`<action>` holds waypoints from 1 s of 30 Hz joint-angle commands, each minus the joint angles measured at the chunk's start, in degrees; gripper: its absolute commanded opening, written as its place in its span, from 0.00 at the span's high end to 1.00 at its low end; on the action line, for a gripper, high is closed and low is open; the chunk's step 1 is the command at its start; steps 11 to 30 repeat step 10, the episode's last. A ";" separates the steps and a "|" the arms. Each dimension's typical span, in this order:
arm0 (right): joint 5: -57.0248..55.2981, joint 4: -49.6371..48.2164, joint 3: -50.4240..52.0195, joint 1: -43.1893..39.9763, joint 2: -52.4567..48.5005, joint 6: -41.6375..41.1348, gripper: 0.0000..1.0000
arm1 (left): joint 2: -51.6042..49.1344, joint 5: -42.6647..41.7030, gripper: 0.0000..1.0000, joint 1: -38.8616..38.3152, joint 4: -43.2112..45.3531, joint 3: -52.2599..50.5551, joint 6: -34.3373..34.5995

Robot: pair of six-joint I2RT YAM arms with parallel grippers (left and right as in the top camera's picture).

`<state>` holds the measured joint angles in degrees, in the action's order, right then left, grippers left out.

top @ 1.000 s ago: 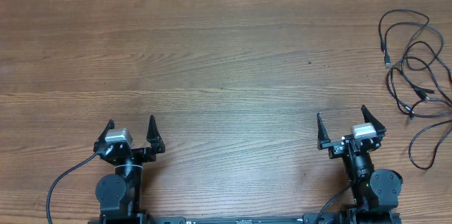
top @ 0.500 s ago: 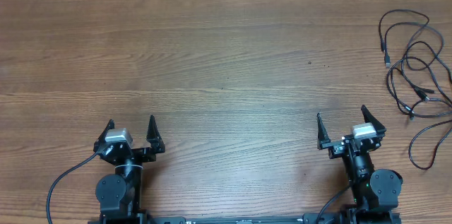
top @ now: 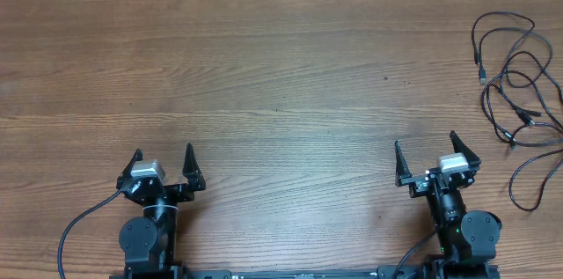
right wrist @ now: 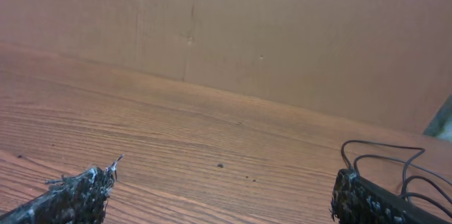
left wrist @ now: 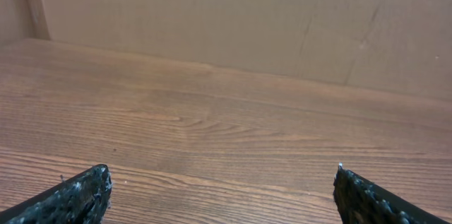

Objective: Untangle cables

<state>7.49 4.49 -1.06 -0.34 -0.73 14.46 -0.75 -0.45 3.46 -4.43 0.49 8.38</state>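
The cables are thin black cords lying in loose, crossing loops at the table's far right edge, with small plug ends showing. A few of their loops also show at the right of the right wrist view, beyond the right fingertip. My right gripper stands open near the front edge, left of and nearer than the cables, holding nothing. My left gripper stands open at the front left, far from them, with only bare wood between its fingers.
The wooden table runs wide between and beyond both arms. A brown cardboard wall closes the far edge. A thin black wire curls from the left gripper at the front left.
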 commanded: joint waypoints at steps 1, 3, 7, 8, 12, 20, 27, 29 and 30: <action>-0.15 -0.28 0.61 -0.28 0.57 0.22 0.00 | 0.50 -0.46 0.00 -0.11 -0.07 -0.17 -0.48; -0.15 -0.28 0.61 -0.28 0.57 0.22 0.00 | 0.50 -0.46 0.00 -0.11 -0.07 -0.17 -0.48; -0.15 -0.28 0.61 -0.28 0.57 0.22 0.00 | 0.50 -0.46 0.01 -0.11 -0.07 -0.17 -0.48; -0.15 -0.28 0.61 -0.28 0.57 0.22 0.00 | 0.50 -0.46 0.00 -0.11 -0.07 -0.17 -0.48; -0.15 -0.28 0.61 -0.28 0.57 0.22 0.00 | 0.50 -0.46 0.00 -0.11 -0.07 -0.17 -0.50; -0.15 -0.28 0.61 -0.28 0.57 0.22 0.00 | 0.50 -0.46 0.00 -0.11 -0.07 -0.17 -0.50; -0.15 -0.28 0.61 -0.28 0.57 0.22 0.00 | 0.50 -0.46 0.00 -0.11 -0.07 -0.17 -0.50; -0.15 -0.28 0.61 -0.28 0.57 0.22 0.00 | 0.50 -0.46 0.00 -0.11 -0.07 -0.17 -0.50; -0.15 -0.28 0.61 -0.28 0.57 0.22 0.00 | 0.50 -0.46 0.00 -0.11 -0.07 -0.17 -0.50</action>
